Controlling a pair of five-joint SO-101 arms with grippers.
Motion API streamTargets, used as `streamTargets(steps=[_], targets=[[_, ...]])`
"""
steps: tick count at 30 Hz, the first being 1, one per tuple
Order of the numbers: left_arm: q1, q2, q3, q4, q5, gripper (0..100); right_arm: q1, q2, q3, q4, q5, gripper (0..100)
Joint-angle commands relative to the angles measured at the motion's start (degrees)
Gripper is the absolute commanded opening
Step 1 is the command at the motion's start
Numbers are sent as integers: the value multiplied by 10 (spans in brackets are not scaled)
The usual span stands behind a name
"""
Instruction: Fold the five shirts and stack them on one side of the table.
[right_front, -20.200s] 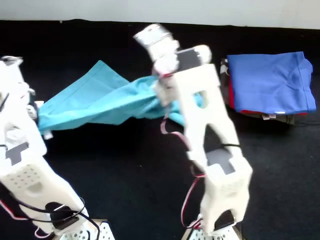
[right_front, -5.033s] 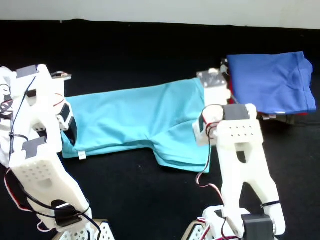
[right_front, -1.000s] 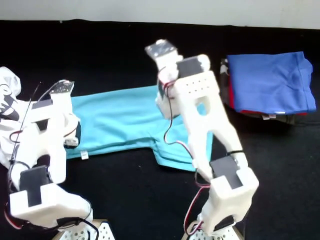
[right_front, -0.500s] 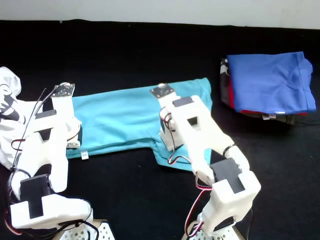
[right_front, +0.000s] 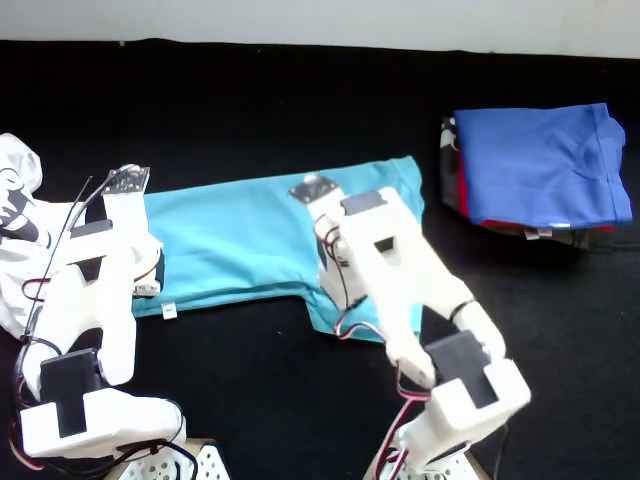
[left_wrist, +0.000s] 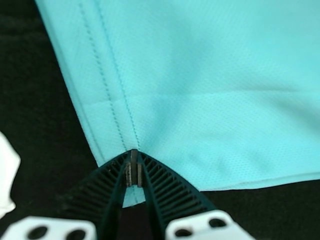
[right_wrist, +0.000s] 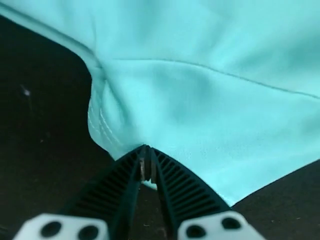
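Both jaws clenched on teal shirt (right_front: 230, 240).
Hem in left gripper (left_wrist: 133, 174), fold in right gripper (right_wrist: 145, 169); right arm (right_front: 400, 275) hides shirt's middle; folded stack (right_front: 540, 165) apart; white cloth (right_front: 14, 195), maybe a shirt, at table's left.

The table (right_front: 250, 110) is covered by a black cloth (right_front: 560, 330), which takes up nearly the whole high view, from the lower edge up to a narrow band at the top of the frame. The cloth is plain and matte. Along the top edge, a pale grey strip (right_front: 400, 22) is seen behind the table; whether it is a wall or a floor cannot be told. The border between cloth and strip is slightly uneven, with a small bump at the upper left. The surface is lit evenly and softly. The same black cloth is also seen in both wrist views, and a few pale specks can be noticed on it in the right one.
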Motion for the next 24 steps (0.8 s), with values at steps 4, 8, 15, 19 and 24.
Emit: streamTargets(steps=[4,8,15,19,24], targets=[[7,1,3,-8,3,9,-29,-38,-20,-71,3,7],[7,1,3,-8,3,9,-61,-7,7,-97,3,7],[7,1,3,-8,3,9,-80,23,3,-44,4,7],[7,1,3,-8,3,9,-78,24,7,-13,6,7],[7,1,2,-8,3,8,-79,22,3,7,6,7]])
